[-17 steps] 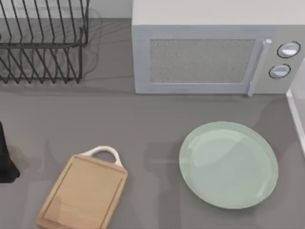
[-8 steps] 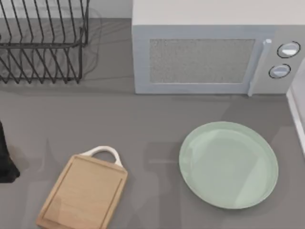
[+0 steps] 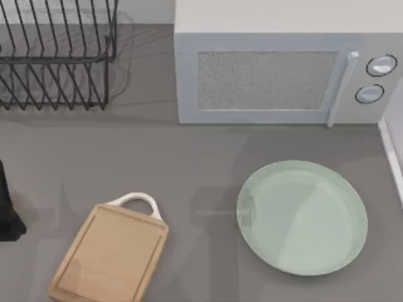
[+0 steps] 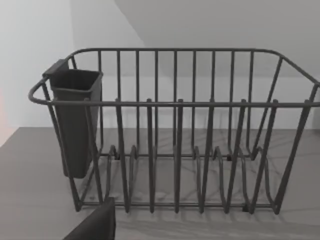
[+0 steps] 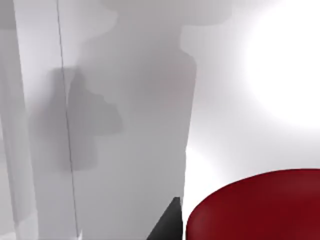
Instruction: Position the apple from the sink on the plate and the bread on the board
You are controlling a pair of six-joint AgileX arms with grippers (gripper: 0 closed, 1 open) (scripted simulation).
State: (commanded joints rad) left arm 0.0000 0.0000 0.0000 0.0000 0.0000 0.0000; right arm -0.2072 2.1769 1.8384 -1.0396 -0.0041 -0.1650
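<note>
The apple [image 5: 255, 207] is glossy dark red and looms very close in the right wrist view, against the pale sink wall [image 5: 125, 125]. A dark part of my right gripper [image 5: 167, 222] shows right beside it. The mint-green plate [image 3: 302, 217] lies bare at the right of the counter. The light-wood board [image 3: 110, 255], with its white loop handle, lies at the lower left with nothing on it. My left arm [image 3: 6, 211] stays parked at the left edge; a dark bit of its gripper [image 4: 95, 225] faces the dish rack. The bread is out of view.
A grey microwave [image 3: 283, 75] stands at the back, behind the plate. A black wire dish rack [image 3: 56, 56] with a dark cutlery cup [image 4: 75, 120] sits at the back left. A pale edge of the sink [image 3: 393, 154] runs down the right side.
Faint shadows on the counter and across the plate's upper right have shifted a little. The plate, board and left arm have not moved.
</note>
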